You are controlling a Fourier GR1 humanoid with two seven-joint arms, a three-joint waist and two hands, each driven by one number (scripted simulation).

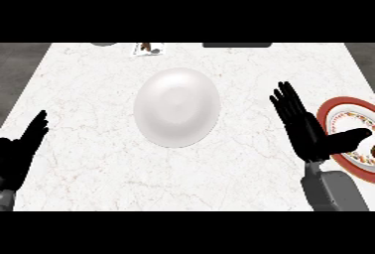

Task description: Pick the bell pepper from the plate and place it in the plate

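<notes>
While the right hand [306, 130] stands open, fingers straight and holding nothing, its thumb reaches right over the red-rimmed patterned plate [338, 105], which the right edge cuts off. No bell pepper can be made out there (hidden by the thumb or out of view, I'd guess). A pepper should be light, stiff, smooth-skinned and slippery, so grip across its body. The white plate [177, 107] waits at centre. The left hand [22, 149] rests open, near left.
</notes>
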